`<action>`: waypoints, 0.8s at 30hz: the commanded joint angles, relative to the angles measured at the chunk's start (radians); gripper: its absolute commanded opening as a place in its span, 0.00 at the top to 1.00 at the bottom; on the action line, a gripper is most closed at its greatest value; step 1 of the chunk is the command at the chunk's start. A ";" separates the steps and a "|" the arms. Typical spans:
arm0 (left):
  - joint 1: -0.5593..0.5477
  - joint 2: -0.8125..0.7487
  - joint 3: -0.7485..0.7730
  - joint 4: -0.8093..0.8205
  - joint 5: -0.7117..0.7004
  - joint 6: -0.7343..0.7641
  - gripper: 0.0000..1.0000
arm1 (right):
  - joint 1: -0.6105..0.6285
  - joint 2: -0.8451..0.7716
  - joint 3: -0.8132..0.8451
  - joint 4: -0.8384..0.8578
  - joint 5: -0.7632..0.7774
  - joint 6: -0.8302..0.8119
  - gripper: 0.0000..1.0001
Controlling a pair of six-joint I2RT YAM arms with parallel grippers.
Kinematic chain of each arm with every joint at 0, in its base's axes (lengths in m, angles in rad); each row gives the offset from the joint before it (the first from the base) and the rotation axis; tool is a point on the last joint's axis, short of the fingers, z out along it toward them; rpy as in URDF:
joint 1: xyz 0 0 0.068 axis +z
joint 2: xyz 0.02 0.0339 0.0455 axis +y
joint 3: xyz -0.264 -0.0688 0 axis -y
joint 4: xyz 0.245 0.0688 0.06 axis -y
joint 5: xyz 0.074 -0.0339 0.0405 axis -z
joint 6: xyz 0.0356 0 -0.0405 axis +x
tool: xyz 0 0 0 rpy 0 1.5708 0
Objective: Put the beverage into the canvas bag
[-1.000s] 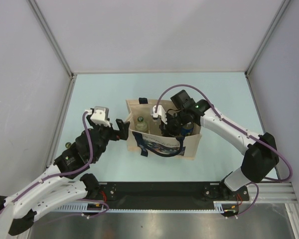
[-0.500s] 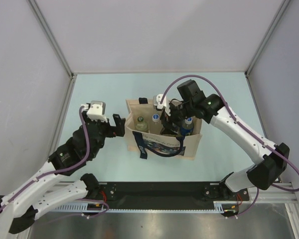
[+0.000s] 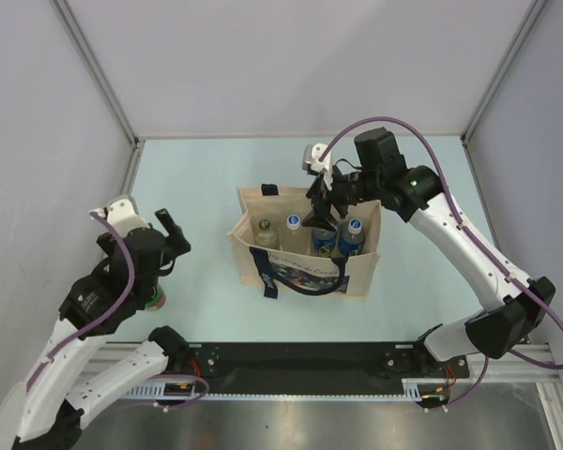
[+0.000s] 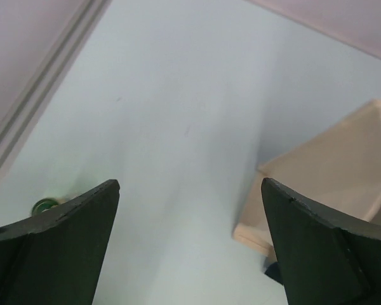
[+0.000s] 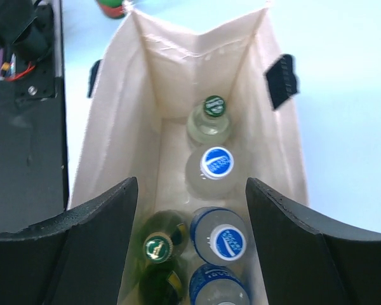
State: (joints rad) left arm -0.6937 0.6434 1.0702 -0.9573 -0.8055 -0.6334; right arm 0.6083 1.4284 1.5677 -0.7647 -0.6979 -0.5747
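My right gripper [image 3: 321,208] hangs over the open mouth of the canvas bag [image 3: 361,277] with its jaws spread wide and nothing held. The blue-capped bottle [image 3: 352,230] stands upright inside the bag at its right end, below the fingers and apart from them.

The right wrist view looks straight down into the bag [image 5: 114,114]. There the right gripper [image 5: 190,184] frames the interior, and the blue-capped bottle [image 5: 223,240] sits low between the two fingers. A dark green bottle [image 5: 155,246] stands just beside it. Further along the bag come a white-and-blue-capped bottle [image 5: 217,166] and then a green-capped bottle [image 5: 209,117]. A blue-labelled shape at the bottom edge is cropped, and I cannot tell whether it is a separate bottle. From the top camera the bottle bodies are mostly hidden by the bag walls, though it shows the printed side panel that the wrist view does not.

My left gripper [image 3: 174,234] is well to the left of the bag, jaws apart and empty. In its wrist view the left gripper [image 4: 189,184] looks across the pale blue table [image 4: 178,95] at one corner of the bag [image 4: 330,184]. A loose green bottle [image 4: 44,205] peeps out by the left finger. From above it is half covered by the left arm.
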 commanded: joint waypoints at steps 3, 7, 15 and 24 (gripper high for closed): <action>0.150 0.055 0.036 -0.242 -0.049 -0.221 0.00 | -0.039 -0.020 0.035 0.100 -0.028 0.087 0.25; 0.235 0.075 0.030 -0.259 -0.015 -0.224 0.00 | -0.064 -0.026 0.018 0.128 -0.031 0.121 0.25; 0.468 0.085 -0.003 -0.288 0.072 -0.264 0.00 | -0.096 -0.046 -0.015 0.146 -0.032 0.148 0.24; 0.732 0.163 -0.101 -0.220 0.225 -0.216 0.01 | -0.122 -0.051 -0.035 0.165 -0.041 0.180 0.24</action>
State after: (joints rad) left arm -0.0261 0.7918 1.0122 -1.2358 -0.6720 -0.8635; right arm 0.4957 1.4139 1.5436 -0.6422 -0.7162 -0.4191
